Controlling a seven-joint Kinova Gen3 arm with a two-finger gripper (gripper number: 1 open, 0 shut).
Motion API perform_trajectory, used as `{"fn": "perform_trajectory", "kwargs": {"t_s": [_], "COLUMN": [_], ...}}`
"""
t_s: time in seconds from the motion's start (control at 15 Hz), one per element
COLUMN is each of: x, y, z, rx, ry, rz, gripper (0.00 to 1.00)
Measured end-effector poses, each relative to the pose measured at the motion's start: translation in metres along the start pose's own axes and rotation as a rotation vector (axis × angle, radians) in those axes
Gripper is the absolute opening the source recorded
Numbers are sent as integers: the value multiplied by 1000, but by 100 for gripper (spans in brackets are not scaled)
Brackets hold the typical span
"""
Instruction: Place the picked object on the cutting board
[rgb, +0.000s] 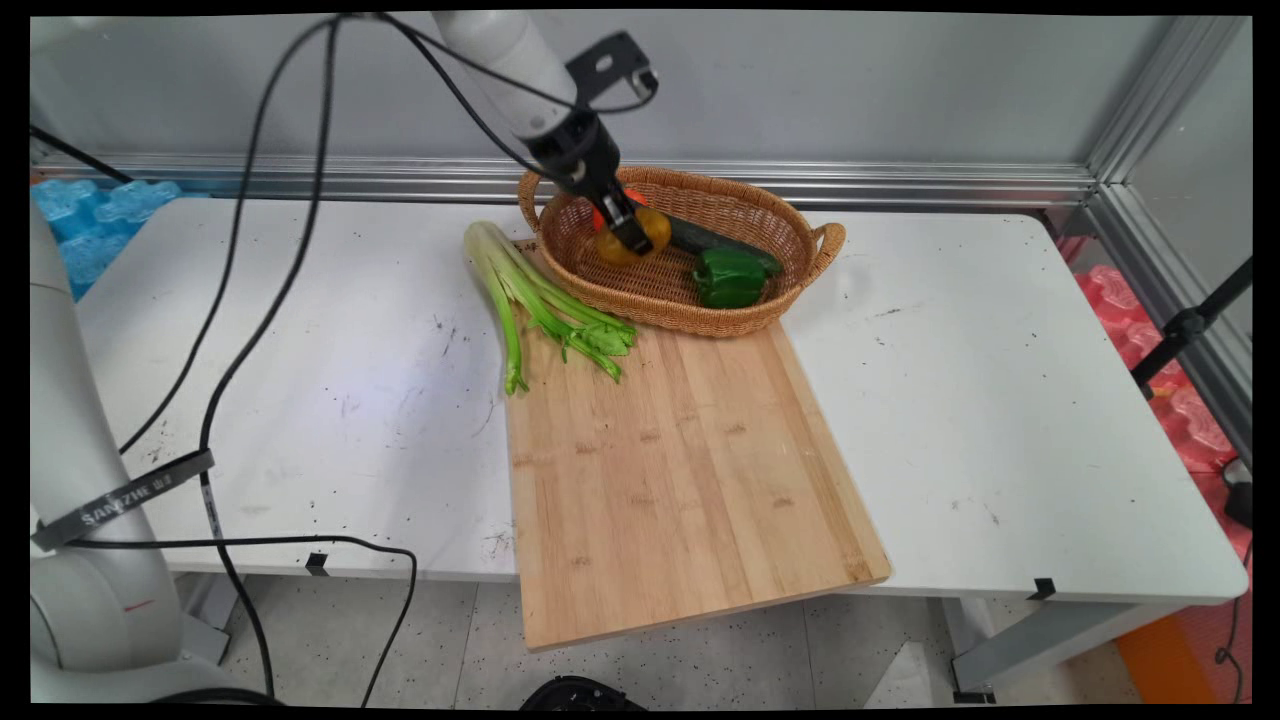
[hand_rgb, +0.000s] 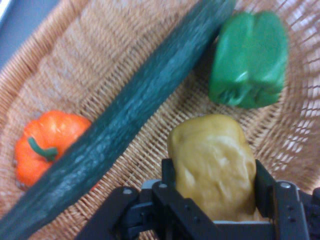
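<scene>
The gripper sits inside the wicker basket, jaws closed on a yellow pepper; a cucumber lies just beside it; green pepper beyond.

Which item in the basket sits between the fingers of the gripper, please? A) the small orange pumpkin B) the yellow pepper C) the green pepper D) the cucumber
B: in the hand view the gripper has a finger on each side of the yellow pepper, while the green pepper, cucumber and pumpkin lie apart in the basket.

"SANZHE" on cable strap
</scene>
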Motion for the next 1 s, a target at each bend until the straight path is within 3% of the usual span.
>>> {"fn": "perform_trajectory", "kwargs": {"t_s": [0.27, 0.53, 1.0], "x": [8, 12, 13], "y": [15, 34, 98], "z": [-46, -76, -108], "rx": [-4, -34, -150], "ry": [32, 56, 105], "rz": [70, 145, 326], "gripper": [0, 0, 0]}}
